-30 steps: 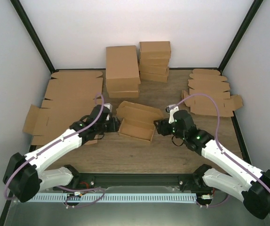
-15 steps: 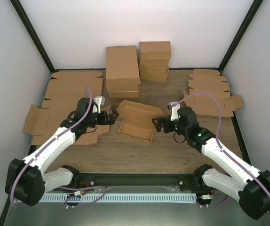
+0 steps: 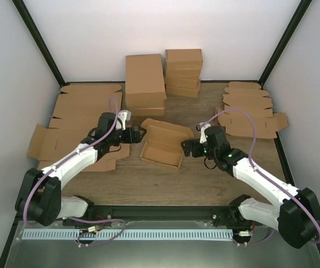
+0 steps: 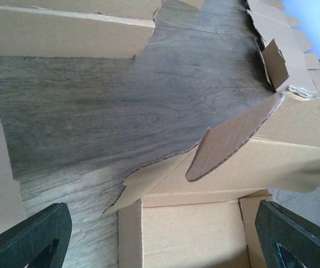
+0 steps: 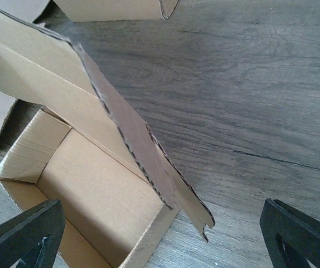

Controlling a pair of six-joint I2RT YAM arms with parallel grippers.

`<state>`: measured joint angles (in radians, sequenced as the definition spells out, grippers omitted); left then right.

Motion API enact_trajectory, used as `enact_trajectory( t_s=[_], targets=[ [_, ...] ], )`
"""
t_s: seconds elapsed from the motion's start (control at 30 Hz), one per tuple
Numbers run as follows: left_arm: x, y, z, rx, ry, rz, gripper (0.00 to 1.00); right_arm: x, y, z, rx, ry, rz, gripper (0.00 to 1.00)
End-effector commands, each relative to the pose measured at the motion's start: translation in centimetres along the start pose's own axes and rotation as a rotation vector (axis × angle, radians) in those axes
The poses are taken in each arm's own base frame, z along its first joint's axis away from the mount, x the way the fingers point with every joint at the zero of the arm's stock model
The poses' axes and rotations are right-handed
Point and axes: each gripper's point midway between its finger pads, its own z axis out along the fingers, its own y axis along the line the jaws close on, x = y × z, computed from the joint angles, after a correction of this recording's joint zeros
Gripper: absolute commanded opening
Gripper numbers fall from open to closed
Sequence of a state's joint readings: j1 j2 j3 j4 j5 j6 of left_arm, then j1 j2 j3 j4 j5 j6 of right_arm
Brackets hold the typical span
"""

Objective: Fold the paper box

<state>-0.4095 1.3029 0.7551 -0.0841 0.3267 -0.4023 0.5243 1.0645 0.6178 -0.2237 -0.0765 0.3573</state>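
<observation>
Top view: the box [image 3: 163,144] sits mid-table [image 3: 165,184], between the two arms. Its tray [image 3: 161,154] is open upward and its lid [image 3: 168,132] leans back behind it. The left gripper [image 3: 138,134] is just beside the box's left end, level with the lid. Its jaws are spread wide and hold nothing. The right gripper [image 3: 187,148] is just beside the box's right end, also spread wide and empty. Flat blanks [image 3: 76,120] lie at the left, more blanks [image 3: 249,109] lie at the right, and two stacks [image 3: 145,84] of folded boxes stand at the back.

Left wrist view: the fingers [image 4: 29,237] sit in the lower corners, far apart and clamping nothing. The open tray lies low between them, with a rounded tab [image 4: 232,137] sticking up above it.

Right wrist view: the fingers [image 5: 20,234] are again in the lower corners, set wide. A corner of the tray and the slanting edge of the lid lie between them, ungripped. Bare wood shows to the right.
</observation>
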Motion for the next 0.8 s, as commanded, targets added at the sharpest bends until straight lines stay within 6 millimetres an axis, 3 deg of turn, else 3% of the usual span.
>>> enact_trajectory(
  t_s=[0.0, 0.13, 0.33, 0.77],
  targets=[
    [-1.5, -0.9, 0.9, 0.042, -0.04, 0.037, 0.93, -2.2, 0.2, 0.0, 0.007, -0.044, 0.021, 0.99],
    [-1.2, -1.0, 1.6, 0.054, -0.014, 0.048, 0.92, -2.2, 0.5, 0.6, -0.004, -0.022, 0.034, 0.95],
    [-0.5, -1.4, 2.1, 0.083, 0.018, 0.055, 0.85, -2.3, 1.8, 1.2, -0.064, 0.02, 0.049, 0.8],
    [0.7, -2.8, 2.4, 0.105, 0.084, 0.084, 0.5, -2.5, 2.7, 1.3, -0.1, 0.054, 0.088, 0.46]
  ],
)
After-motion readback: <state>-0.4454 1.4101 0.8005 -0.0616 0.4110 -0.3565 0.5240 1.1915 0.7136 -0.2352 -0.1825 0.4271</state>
